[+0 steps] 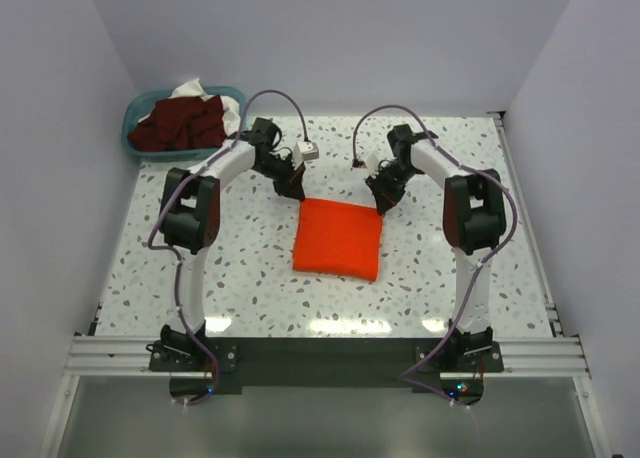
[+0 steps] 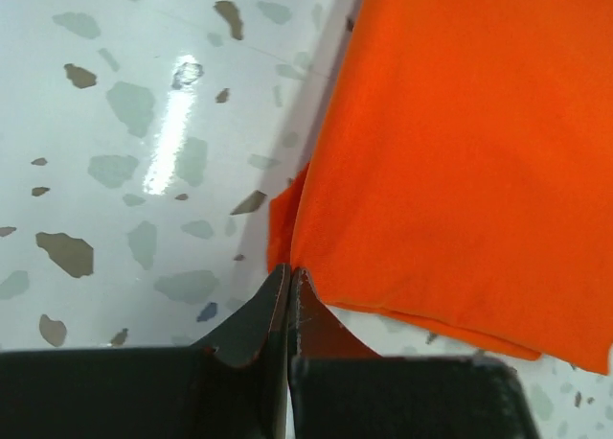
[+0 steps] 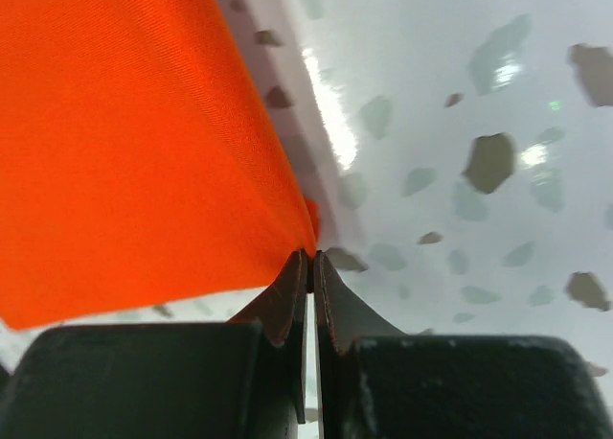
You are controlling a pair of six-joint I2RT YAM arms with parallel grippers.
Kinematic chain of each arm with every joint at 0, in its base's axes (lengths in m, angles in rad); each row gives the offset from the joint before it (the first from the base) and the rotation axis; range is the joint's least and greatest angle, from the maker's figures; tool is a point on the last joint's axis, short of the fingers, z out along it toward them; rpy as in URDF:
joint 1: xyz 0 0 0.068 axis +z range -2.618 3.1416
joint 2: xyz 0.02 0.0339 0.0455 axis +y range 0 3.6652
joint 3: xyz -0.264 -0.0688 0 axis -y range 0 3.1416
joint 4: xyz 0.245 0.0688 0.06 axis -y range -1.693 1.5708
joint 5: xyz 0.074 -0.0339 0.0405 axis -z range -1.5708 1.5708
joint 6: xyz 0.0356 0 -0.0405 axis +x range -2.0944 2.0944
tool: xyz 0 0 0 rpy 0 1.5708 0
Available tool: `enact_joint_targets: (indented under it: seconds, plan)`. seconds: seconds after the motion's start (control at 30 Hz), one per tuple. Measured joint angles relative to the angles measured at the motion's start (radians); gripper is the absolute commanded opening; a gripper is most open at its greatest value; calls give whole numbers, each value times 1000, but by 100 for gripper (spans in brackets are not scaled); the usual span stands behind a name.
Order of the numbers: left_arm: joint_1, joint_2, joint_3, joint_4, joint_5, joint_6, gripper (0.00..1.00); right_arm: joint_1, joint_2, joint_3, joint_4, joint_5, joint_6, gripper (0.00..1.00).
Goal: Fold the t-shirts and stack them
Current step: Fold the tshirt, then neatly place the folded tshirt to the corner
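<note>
The orange-red t-shirt (image 1: pixel 338 238) lies folded into a neat rectangle on the middle of the table. My left gripper (image 1: pixel 296 191) sits at its far left corner and my right gripper (image 1: pixel 380 202) at its far right corner. In the left wrist view the jaws (image 2: pixel 290 268) are pressed together, with the shirt's corner (image 2: pixel 460 151) pinched at their tips. In the right wrist view the jaws (image 3: pixel 311 255) are likewise shut on the other corner of the shirt (image 3: pixel 134 151). Dark maroon t-shirts (image 1: pixel 180 123) and some white cloth (image 1: pixel 200 86) lie in the basket.
A teal plastic basket (image 1: pixel 133 130) stands at the table's far left corner. The speckled tabletop (image 1: pixel 200 268) is walled in by white panels on the left, right and back. Cables loop above both arms.
</note>
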Motion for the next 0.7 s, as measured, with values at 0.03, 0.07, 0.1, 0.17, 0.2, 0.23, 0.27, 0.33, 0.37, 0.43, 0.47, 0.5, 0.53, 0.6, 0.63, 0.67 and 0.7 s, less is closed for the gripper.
enact_joint_targets:
  seconds: [0.03,0.07,0.1,0.17,0.2,0.23,0.27,0.33,0.37,0.43,0.47,0.5,0.53,0.6,0.63,0.67,0.7]
  plan:
    - [0,28,19,16,-10,-15,0,0,15,8,24,20,6,0]
    - [0,56,37,29,-19,-32,0,0,32,20,45,37,13,0]
    - [0,79,50,45,-30,-49,0,0,45,32,66,54,18,0]
    - [0,109,60,78,-53,-85,0,0,65,61,98,77,41,0]
    - [0,116,62,91,-60,-102,2,0,69,73,119,92,47,12]
    - [0,118,64,106,-70,-120,20,0,72,87,135,109,58,24]
    - [0,119,67,124,-81,-135,28,0,77,104,149,118,72,36]
    - [5,117,76,163,-102,-174,44,-4,79,127,172,140,100,54]
    - [10,111,73,183,-105,-191,48,-8,76,135,175,140,116,59]
    - [28,77,42,221,-103,-241,57,-15,56,136,179,136,160,61]
    - [38,40,9,243,-99,-264,59,-19,42,134,175,126,178,61]
    - [47,-4,-30,257,-92,-291,60,-21,17,129,172,107,203,59]
    - [54,-58,-75,275,-79,-324,58,-24,-19,111,174,84,232,56]
    - [59,-187,-177,323,-42,-402,56,-31,-121,45,174,12,294,49]
    - [54,-238,-214,339,-26,-436,54,-32,-185,-2,177,-35,332,48]
    - [40,-307,-275,389,-4,-494,53,-32,-249,-53,173,-83,370,45]
    - [21,-369,-330,423,19,-545,52,-30,-305,-100,172,-132,405,41]
